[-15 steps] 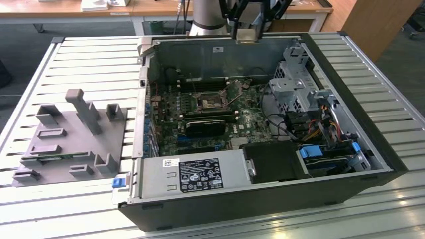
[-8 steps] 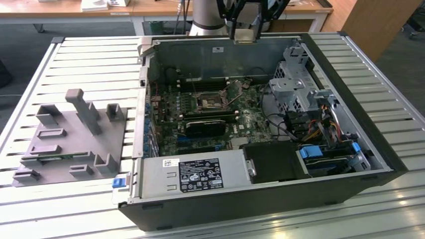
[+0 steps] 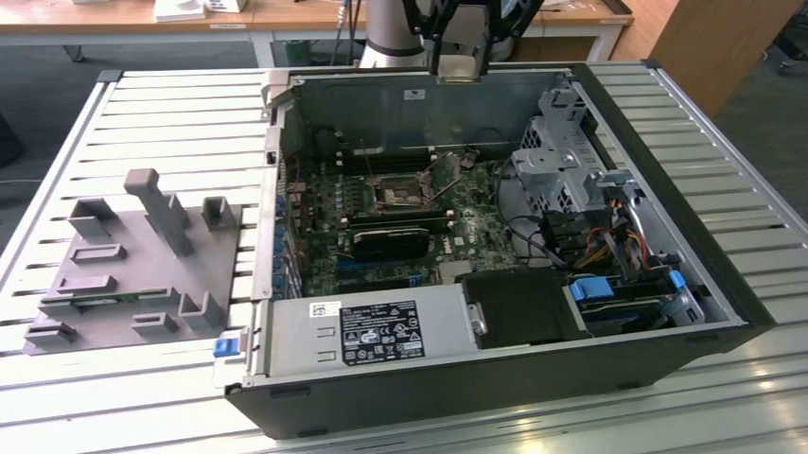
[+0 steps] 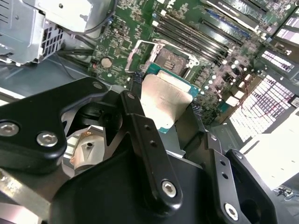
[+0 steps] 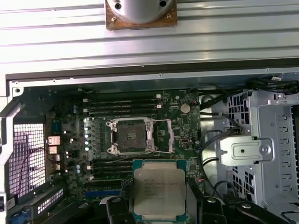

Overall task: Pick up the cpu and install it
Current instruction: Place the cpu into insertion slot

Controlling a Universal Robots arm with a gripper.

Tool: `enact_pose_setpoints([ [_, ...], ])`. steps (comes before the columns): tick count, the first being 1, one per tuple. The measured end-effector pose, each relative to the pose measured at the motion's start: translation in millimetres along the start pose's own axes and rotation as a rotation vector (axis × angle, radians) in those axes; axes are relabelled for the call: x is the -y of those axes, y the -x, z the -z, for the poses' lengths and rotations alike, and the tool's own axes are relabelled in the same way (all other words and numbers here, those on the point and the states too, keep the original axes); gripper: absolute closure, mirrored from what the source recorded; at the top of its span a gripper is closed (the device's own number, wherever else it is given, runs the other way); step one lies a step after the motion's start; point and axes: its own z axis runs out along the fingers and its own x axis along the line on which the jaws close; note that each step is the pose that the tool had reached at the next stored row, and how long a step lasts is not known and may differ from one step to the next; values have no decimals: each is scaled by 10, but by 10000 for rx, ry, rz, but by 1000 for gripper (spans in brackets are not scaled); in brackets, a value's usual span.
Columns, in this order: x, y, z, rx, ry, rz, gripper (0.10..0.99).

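We see the jaws closed on the cpu (image 5: 159, 191), pinching it by two sides with its shiny top facing the camera in both wrist views (image 4: 166, 100). The cpu hangs in the air over the green board (image 5: 187, 121) inside the open computer case (image 3: 417, 104). It is not in the socket (image 5: 131, 136) yet.

The socket lies open. Its thin metal frame (image 5: 162, 135) is swung out and sits just beside it (on the side nearer the silver drive cage (image 5: 266, 130)). Rows of long dark memory slots (image 5: 121, 105) run on both sides of the socket, and the cpu hangs in front of the nearer row.

Black wires (image 5: 210, 135) curl between the board and the drive cage. In the exterior view, a long black card (image 3: 397, 238) lies across the board near the socket (image 3: 397, 194), and a big grey power box (image 3: 366, 331) fills the near corner of the case.

The arm (image 3: 392, 33) comes down at the far wall of the case. The case rests on a bench (image 3: 165, 113) made of metal slats. A grey plastic holder (image 3: 127, 265) sits on the bench at the exterior view's left, well apart from the jaws.
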Motion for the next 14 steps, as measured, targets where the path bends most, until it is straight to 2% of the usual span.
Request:
enact_pose_setpoints([
  [5,6,-77,0,0,0,-19,549],
  [14,10,-132,-1,5,0,-107,549],
])
